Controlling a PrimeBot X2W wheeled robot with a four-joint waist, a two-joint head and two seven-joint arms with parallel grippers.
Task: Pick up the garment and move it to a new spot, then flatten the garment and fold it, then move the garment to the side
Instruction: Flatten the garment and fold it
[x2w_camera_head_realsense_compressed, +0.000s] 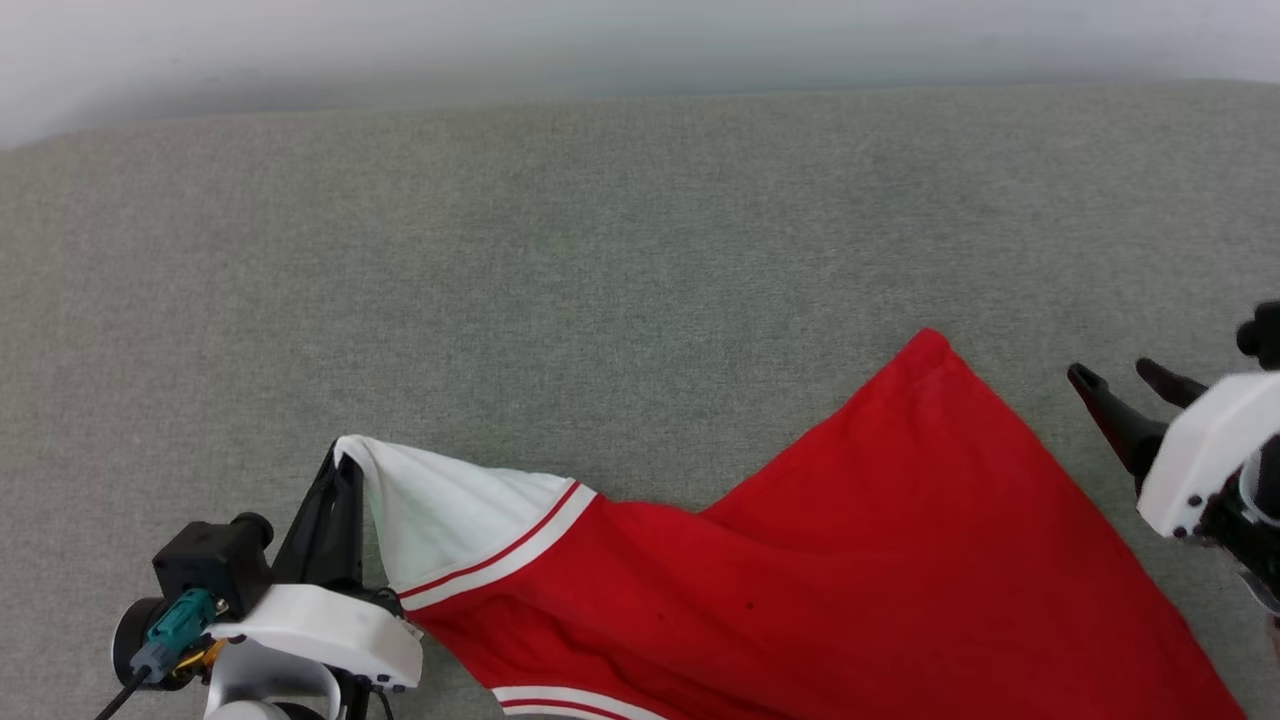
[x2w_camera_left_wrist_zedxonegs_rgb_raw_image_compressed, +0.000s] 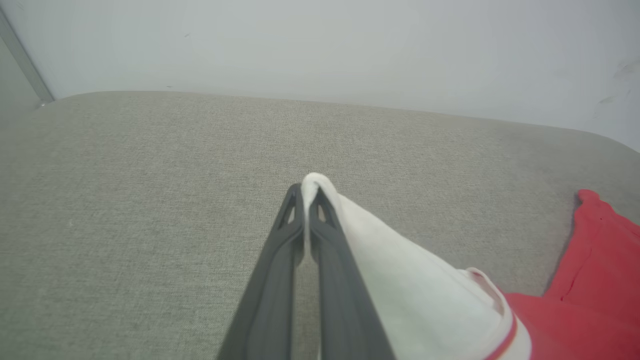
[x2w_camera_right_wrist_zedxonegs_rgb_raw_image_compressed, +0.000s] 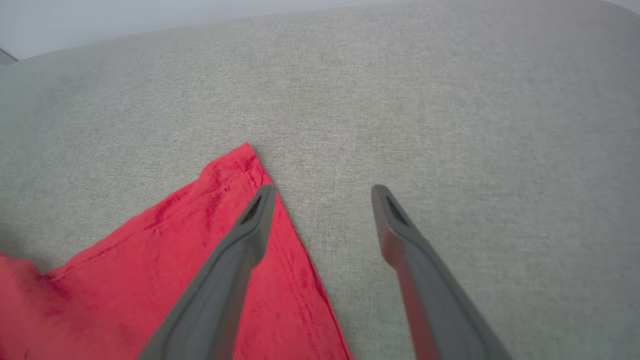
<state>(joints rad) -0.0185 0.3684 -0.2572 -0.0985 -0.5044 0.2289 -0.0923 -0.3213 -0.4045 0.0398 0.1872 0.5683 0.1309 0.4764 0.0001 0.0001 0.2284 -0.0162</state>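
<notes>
Grey woven fabric covers the surface (x2w_camera_head_realsense_compressed: 640, 250), which runs back to a pale wall (x2w_camera_head_realsense_compressed: 640, 40). On the head view I see the garment (x2w_camera_head_realsense_compressed: 850, 560) lying on its near part. On the left wrist view, my left hand (x2w_camera_left_wrist_zedxonegs_rgb_raw_image_compressed: 302, 192) is clenched on the white sleeve (x2w_camera_left_wrist_zedxonegs_rgb_raw_image_compressed: 400, 270). On the right wrist view, my right hand (x2w_camera_right_wrist_zedxonegs_rgb_raw_image_compressed: 324, 192) is released, with one finger over the red corner.

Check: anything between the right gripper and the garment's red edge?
No. In the head view a bare strip of grey cushion separates the right gripper from the garment.
</notes>
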